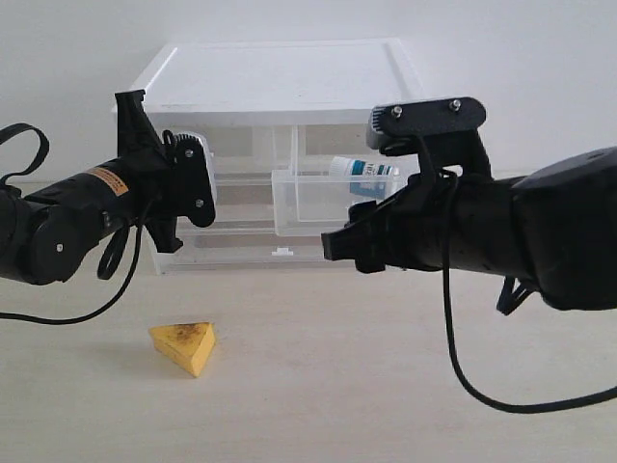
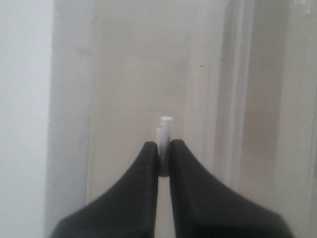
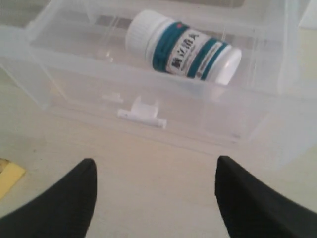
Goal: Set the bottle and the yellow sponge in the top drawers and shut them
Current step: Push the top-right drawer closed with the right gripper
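Fingers of the left gripper [image 2: 164, 148] pinch a top drawer's [image 2: 124, 74] tab handle [image 2: 166, 126], likely to admit the yellow sponge [image 1: 185, 345]; the right gripper's fingers [image 3: 59, 203] stand wide and empty, the bottle [image 3: 185, 49] already in its drawer [image 3: 74, 84].

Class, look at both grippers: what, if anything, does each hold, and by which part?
The left gripper pinches the white tab handle of the left top drawer. The right gripper is open and holds nothing.

Black right arm [image 1: 463, 231] hides 1 end of the white, teal-labelled pill bottle [image 1: 359, 171]; the view's edge crops the yellow wedge sponge [image 3: 9, 177]; left jaws half hide the white tab handle [image 2: 167, 124].
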`<act>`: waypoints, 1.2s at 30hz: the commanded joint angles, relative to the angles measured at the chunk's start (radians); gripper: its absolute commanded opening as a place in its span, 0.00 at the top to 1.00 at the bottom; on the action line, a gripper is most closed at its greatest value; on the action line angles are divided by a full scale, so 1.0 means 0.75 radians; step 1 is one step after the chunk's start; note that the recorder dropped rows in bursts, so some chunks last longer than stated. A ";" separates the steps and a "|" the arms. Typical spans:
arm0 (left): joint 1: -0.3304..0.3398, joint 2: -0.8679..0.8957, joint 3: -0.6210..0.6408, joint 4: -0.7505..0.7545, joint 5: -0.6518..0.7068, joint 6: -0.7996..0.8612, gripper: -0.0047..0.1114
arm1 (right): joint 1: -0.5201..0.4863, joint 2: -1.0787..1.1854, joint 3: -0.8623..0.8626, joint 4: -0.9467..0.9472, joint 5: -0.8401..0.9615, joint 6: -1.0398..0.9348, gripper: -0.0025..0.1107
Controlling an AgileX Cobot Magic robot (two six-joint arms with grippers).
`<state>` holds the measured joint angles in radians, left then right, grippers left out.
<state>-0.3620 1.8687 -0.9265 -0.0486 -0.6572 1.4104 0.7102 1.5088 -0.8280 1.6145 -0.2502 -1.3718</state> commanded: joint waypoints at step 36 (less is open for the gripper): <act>0.016 0.007 -0.046 -0.044 -0.171 -0.047 0.93 | -0.003 0.265 -0.283 -0.225 -0.124 0.118 0.43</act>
<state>-0.3620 1.8687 -0.9265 -0.0467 -0.6572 1.3982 0.7102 1.6993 -1.0209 1.4612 -0.3252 -1.2811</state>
